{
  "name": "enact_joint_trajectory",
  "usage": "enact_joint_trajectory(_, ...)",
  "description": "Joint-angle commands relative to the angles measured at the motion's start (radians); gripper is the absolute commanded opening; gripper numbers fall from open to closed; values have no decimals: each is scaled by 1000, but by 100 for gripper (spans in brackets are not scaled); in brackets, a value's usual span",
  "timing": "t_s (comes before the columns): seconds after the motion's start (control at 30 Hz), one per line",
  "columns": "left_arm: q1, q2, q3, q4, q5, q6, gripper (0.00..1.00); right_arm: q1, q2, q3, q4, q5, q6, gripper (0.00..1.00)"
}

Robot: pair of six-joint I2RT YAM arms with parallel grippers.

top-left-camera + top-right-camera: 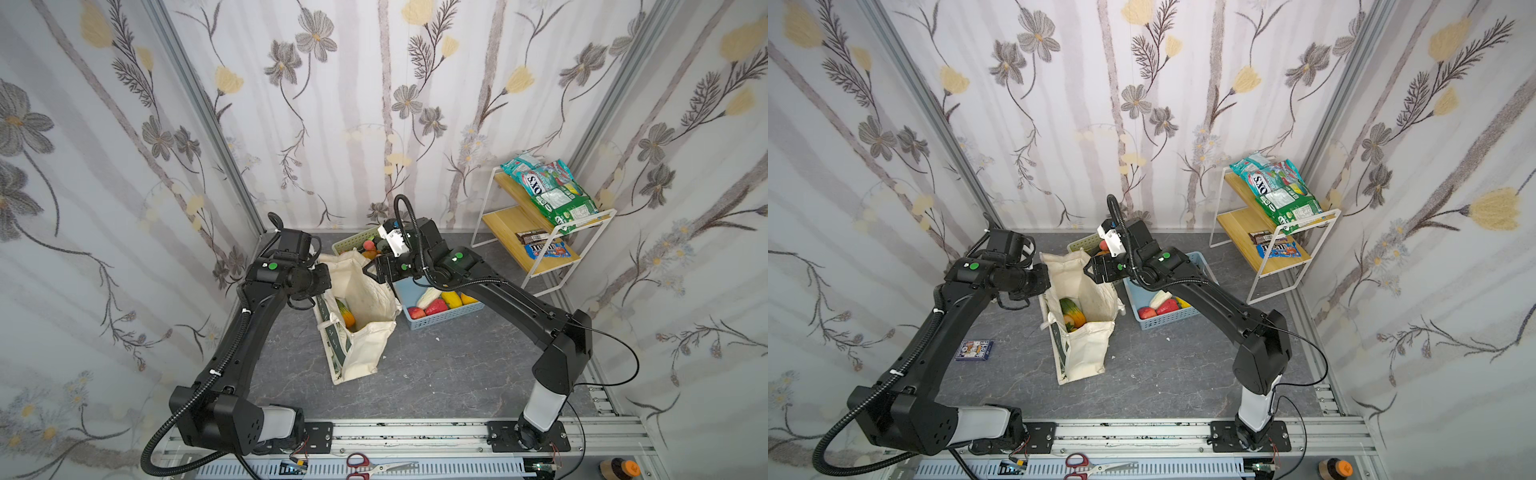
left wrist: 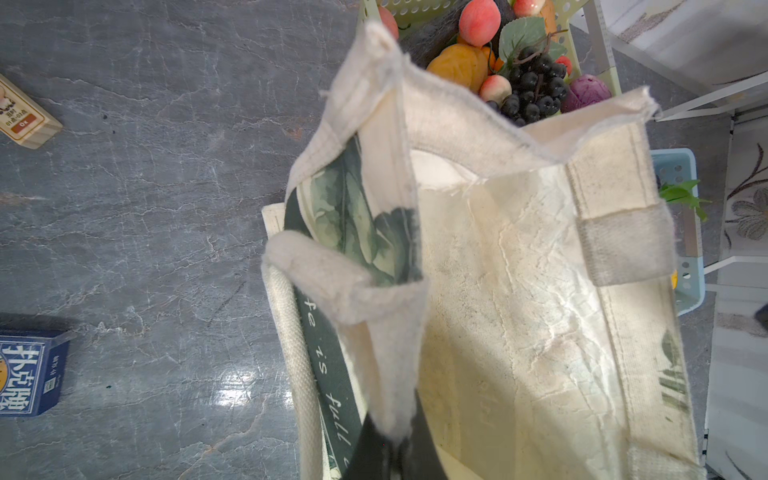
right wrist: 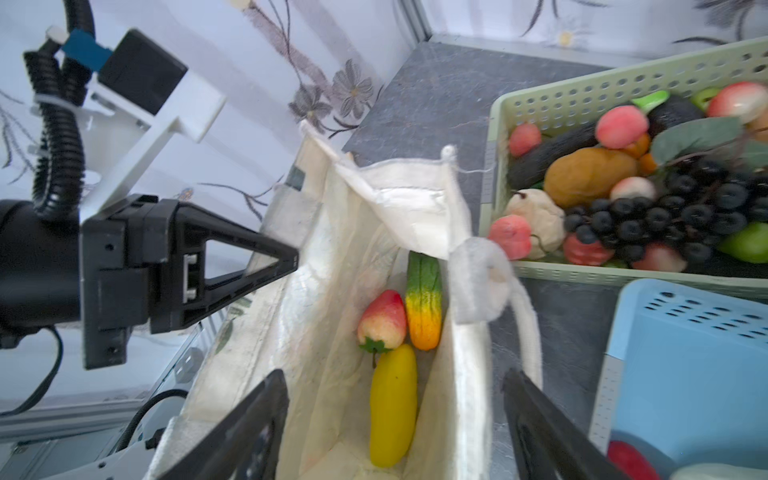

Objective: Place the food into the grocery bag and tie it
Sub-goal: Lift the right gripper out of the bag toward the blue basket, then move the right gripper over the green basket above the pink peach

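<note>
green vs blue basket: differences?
Colour: the green basket is pale green, the blue basket light blue. Place: the green basket sits behind the grocery bag, the blue basket beside it, on the right arm's side. Load: the green basket is heaped, with black grapes on top; the blue basket's food lies lower. Both are perforated plastic bins.

Left fingers (image 2: 368,457) clamped shut, right fingers (image 3: 249,428) spread wide apart, pointing toward each other.

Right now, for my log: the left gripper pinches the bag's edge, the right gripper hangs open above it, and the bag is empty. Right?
Not empty: the right wrist view shows a yellow fruit, a strawberry and a green-orange gourd in the grocery bag. The left gripper pinches its edge; the right gripper hangs open.
</note>
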Motion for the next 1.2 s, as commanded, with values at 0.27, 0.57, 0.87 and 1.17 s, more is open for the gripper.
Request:
enact_joint_trajectory(0.27,16,-34,-38,6,-120,-53,0,-60,45,20,-52,132,-51,75)
enact_joint_trajectory(0.57,107,-79,-112,31,-194,-110,0,-68,120,45,-36,179,-49,73)
enact_joint_trajectory(0.87,175,-115,-149,89,-174,-104,0,-72,226,59,-31,227,-53,65)
enact_joint_trajectory(1.17,211,-120,-149,102,-153,-80,0,-71,286,25,2,290,-77,57)
